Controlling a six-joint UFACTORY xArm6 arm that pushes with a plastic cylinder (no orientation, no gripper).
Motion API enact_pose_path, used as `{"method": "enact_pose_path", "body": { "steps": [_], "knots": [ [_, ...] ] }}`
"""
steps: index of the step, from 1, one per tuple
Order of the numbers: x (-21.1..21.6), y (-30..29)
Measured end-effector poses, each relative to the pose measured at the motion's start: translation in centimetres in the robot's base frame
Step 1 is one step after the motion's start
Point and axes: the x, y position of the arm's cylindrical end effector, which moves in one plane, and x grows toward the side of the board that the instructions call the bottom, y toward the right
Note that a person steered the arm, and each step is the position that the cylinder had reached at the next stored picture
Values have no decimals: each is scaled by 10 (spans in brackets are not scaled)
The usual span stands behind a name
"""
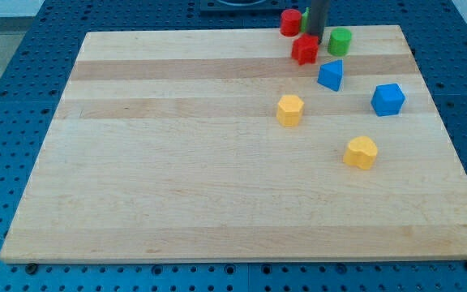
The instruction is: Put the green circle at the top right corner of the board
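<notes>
The green circle (340,40) sits near the board's top edge, right of centre and well left of the top right corner (400,31). My tip (315,41) is down on the board just left of the green circle, between it and a red block (304,49). I cannot tell whether the tip touches either one. The dark rod rises from the tip out of the view's top.
A red cylinder (290,22) lies at the top edge left of the rod, with a sliver of green (306,19) showing beside the rod. A blue block (331,75), a blue cube (388,99), a yellow hexagon (289,109) and a yellow block (362,152) lie lower down.
</notes>
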Motion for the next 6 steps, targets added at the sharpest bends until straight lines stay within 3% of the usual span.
{"method": "enact_pose_path", "body": {
  "steps": [2,4,6],
  "knots": [
    [2,33],
    [-31,78],
    [13,68]
  ]
}}
